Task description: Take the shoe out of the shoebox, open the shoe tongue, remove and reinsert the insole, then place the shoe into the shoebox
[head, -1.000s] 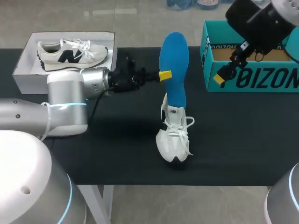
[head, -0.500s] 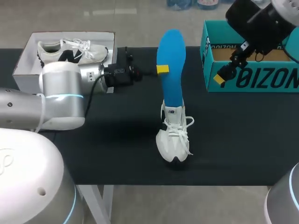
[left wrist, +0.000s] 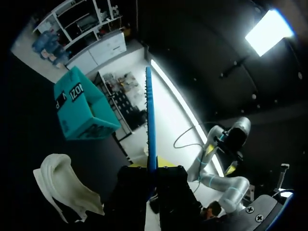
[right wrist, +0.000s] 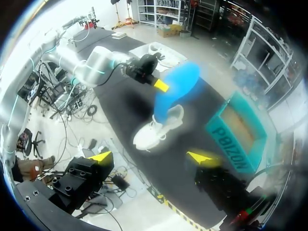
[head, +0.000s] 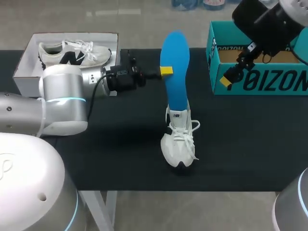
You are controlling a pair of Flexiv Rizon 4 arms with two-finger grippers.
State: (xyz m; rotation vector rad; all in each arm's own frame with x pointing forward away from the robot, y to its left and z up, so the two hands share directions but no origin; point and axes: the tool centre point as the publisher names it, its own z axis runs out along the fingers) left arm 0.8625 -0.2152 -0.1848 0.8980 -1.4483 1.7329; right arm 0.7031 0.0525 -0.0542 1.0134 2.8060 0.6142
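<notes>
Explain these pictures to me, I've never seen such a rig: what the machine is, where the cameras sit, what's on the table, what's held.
This is a two-armed robot at a black table. One picture looks down from above and behind; the two round ones come from cameras on its wrists. On the table: a white sneaker, a teal shoebox, and a white box holding a second sneaker. The left gripper pinches a blue insole, upright, its lower end at the sneaker's opening. The right gripper is open and empty.

I see my left gripper (left wrist: 153, 169) clamping the blue insole (left wrist: 150, 115) edge-on, with the white shoe (left wrist: 62, 185) beside it and the teal shoebox (left wrist: 79, 108) ahead.
</notes>
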